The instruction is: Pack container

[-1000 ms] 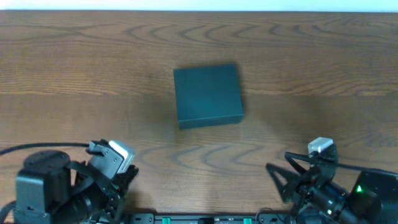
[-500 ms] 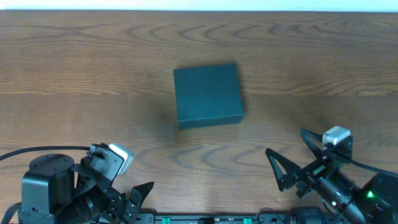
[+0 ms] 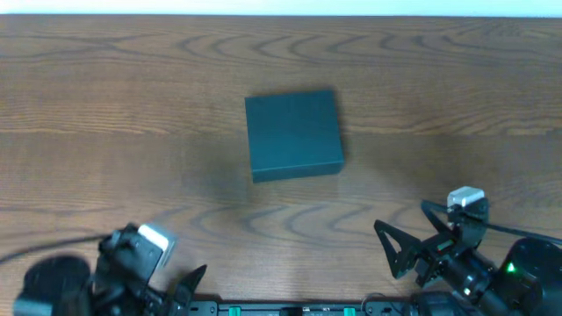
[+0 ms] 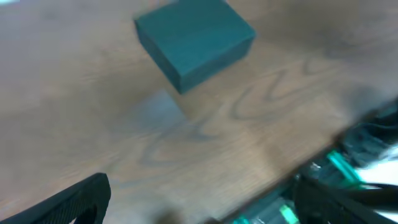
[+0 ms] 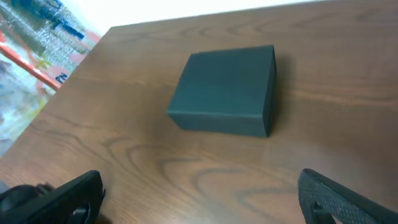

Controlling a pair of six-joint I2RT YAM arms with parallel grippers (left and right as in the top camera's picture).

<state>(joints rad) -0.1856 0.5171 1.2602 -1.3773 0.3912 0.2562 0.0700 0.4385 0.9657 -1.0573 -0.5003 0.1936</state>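
The container [image 3: 293, 134] is a dark teal square box lying shut on the wooden table, a little above centre. It also shows in the left wrist view as the container [image 4: 194, 38] and in the right wrist view as the container [image 5: 227, 90]. My left gripper [image 3: 183, 290] sits at the table's near left edge, jaws wide open and empty; the left gripper [image 4: 205, 208] is blurred in its own view. Well short of the box at the near right, my right gripper [image 3: 402, 221] stands open. Nothing lies between the jaws of the right gripper [image 5: 199, 202].
Bare wood-grain table [image 3: 105, 105] surrounds the box on all sides. A rail with green lights [image 3: 290, 309] runs along the near edge between the two arms. Off the table's far left corner, cluttered gear [image 5: 37, 37] shows in the right wrist view.
Both grippers have opened wide. The left arm has dropped back toward the near edge and the right arm has shifted slightly. The box has not moved.
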